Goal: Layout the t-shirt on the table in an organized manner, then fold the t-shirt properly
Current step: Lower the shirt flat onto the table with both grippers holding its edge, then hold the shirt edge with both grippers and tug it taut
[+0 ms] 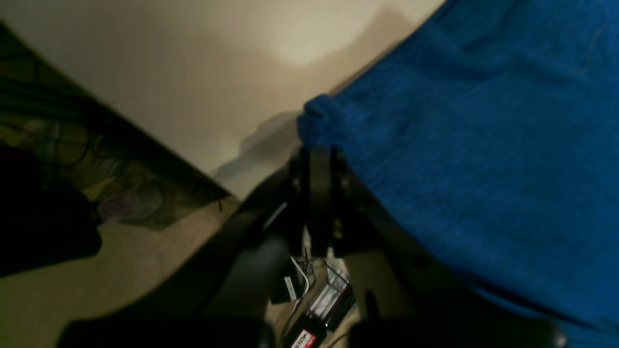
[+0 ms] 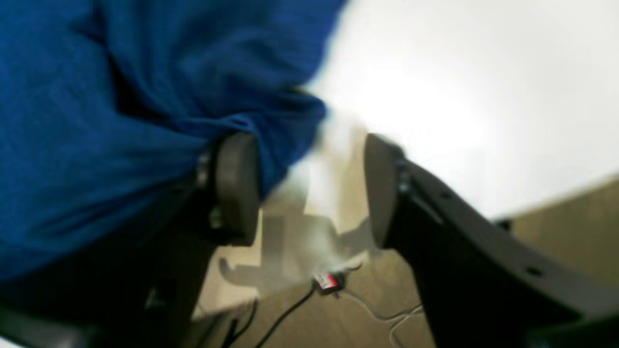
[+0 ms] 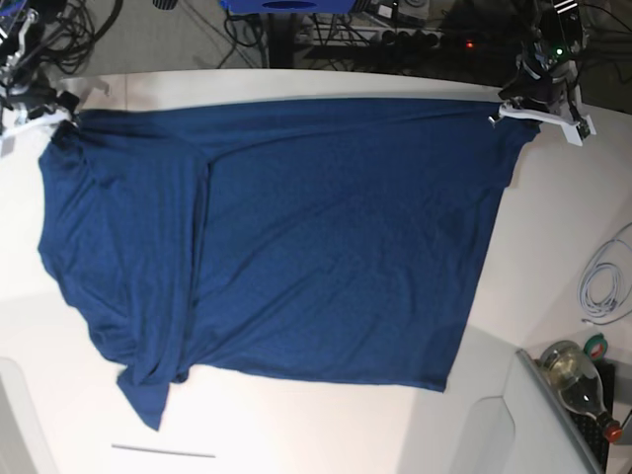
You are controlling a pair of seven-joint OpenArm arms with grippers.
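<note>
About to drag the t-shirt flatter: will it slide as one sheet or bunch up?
Probably bunches: the t-shirt already shows soft folds and a crumpled lower corner. It looks floppy, puckering where the left gripper pinches it. It should slide easily on the smooth table.

The base view looks straight down from high above the surface (image 3: 553,257). Each wrist view sits close behind its jaws, sharing the shirt's (image 3: 296,247) far corners with it.
</note>
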